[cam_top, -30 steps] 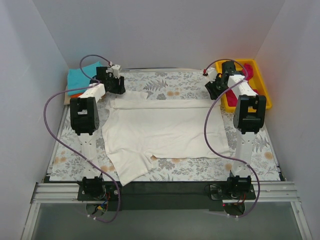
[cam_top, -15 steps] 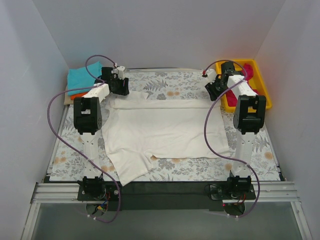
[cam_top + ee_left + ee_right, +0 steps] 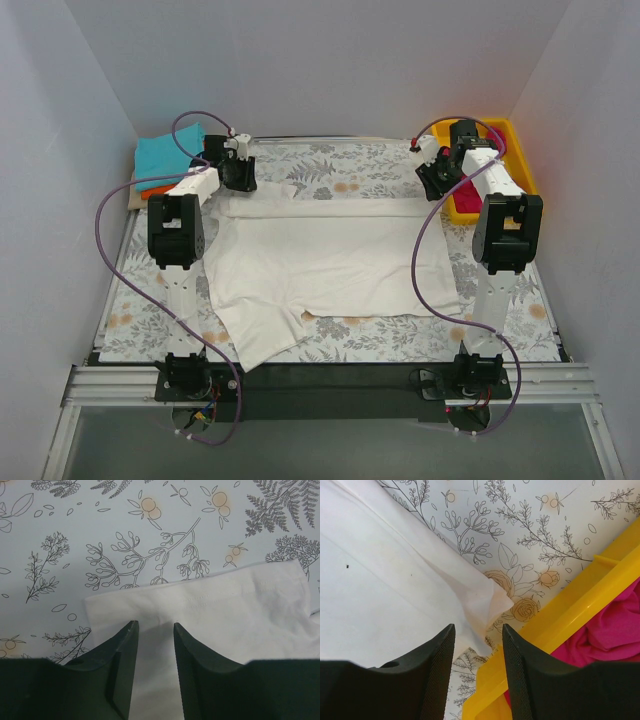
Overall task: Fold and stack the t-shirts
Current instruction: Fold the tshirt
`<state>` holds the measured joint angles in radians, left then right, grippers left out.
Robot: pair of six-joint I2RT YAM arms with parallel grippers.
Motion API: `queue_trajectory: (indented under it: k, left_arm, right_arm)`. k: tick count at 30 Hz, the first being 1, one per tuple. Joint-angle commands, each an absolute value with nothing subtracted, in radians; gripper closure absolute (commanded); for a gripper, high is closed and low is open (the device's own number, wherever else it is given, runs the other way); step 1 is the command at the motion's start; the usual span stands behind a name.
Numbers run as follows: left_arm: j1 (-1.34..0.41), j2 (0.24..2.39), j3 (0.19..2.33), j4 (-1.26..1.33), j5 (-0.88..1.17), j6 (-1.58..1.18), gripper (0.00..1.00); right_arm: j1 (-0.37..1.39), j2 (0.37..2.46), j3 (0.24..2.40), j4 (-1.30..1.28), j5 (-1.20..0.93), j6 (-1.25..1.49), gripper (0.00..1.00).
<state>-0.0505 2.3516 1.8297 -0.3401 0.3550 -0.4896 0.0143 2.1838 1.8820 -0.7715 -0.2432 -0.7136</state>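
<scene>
- left gripper (image 3: 155, 625), arm stretched far-left, jaws parted over a corner of the cream-white soft cloth t-shirt (image 3: 330, 262), which lies spread mid-table on the floral grey table cloth (image 3: 330, 170).
- right gripper (image 3: 478, 627), jaws parted above the shirt's far-right corner, beside the yellow plastic bin (image 3: 555, 620).

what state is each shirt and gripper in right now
cream t-shirt, spread flat, far edge folded over
teal t-shirt, folded, top of the stack
orange t-shirt, under the teal one, mostly hidden
pink t-shirt, crumpled in yellow bin
left gripper, open over cream hem
right gripper, open over cream corner
</scene>
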Motion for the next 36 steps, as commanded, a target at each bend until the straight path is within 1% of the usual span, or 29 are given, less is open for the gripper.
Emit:
queue_trajectory:
  k: [1, 3, 7, 12, 15, 16, 17, 19, 20, 23, 24, 27, 33, 36]
  left_arm:
    - [-0.061, 2.350, 1.858, -0.351, 0.362, -0.497, 0.63]
    - [-0.061, 2.362, 1.879, -0.351, 0.368, -0.508, 0.57]
    - [-0.077, 2.376, 1.913, -0.353, 0.408, -0.506, 0.54]
    - [-0.110, 2.410, 1.924, -0.362, 0.382, -0.497, 0.55]
    - [-0.121, 2.416, 1.922, -0.367, 0.356, -0.500, 0.63]
    - [-0.121, 2.413, 1.922, -0.367, 0.356, -0.502, 0.68]
    - [-0.121, 2.410, 1.925, -0.368, 0.353, -0.503, 0.84]
    - [-0.120, 2.386, 1.927, -0.374, 0.353, -0.494, 0.98]
    - [-0.120, 2.372, 1.925, -0.380, 0.362, -0.491, 1.00]
    - [-0.115, 2.286, 1.890, -0.383, 0.400, -0.474, 1.00]
    - [-0.115, 2.257, 1.861, -0.383, 0.419, -0.469, 1.00]
    - [-0.114, 2.151, 1.809, -0.390, 0.451, -0.453, 1.00]
    - [-0.106, 1.938, 1.625, -0.410, 0.532, -0.382, 1.00]
    - [-0.104, 1.878, 1.527, -0.452, 0.580, -0.330, 1.00]
  right_arm:
    - [0.011, 2.163, 1.876, -0.808, -0.256, -0.738, 0.58]
    - [0.009, 2.158, 1.871, -0.816, -0.264, -0.736, 0.58]
    - [0.011, 2.148, 1.868, -0.821, -0.268, -0.741, 0.57]
    - [0.011, 2.148, 1.878, -0.836, -0.262, -0.747, 0.57]
    - [0.009, 2.149, 1.878, -0.842, -0.256, -0.756, 0.57]
    - [0.009, 2.149, 1.879, -0.845, -0.256, -0.758, 0.57]
    - [0.009, 2.151, 1.881, -0.847, -0.255, -0.765, 0.57]
    - [0.009, 2.154, 1.885, -0.861, -0.253, -0.773, 0.60]
    - [0.009, 2.155, 1.887, -0.862, -0.252, -0.778, 0.62]
    - [0.011, 2.155, 1.881, -0.870, -0.250, -0.793, 0.76]
    - [0.009, 2.155, 1.879, -0.871, -0.250, -0.798, 0.85]
    - [0.011, 2.154, 1.875, -0.871, -0.249, -0.807, 0.99]
    - [-0.025, 2.128, 1.864, -0.873, -0.259, -0.830, 0.99]
    - [-0.026, 2.100, 1.847, -0.880, -0.264, -0.851, 0.99]
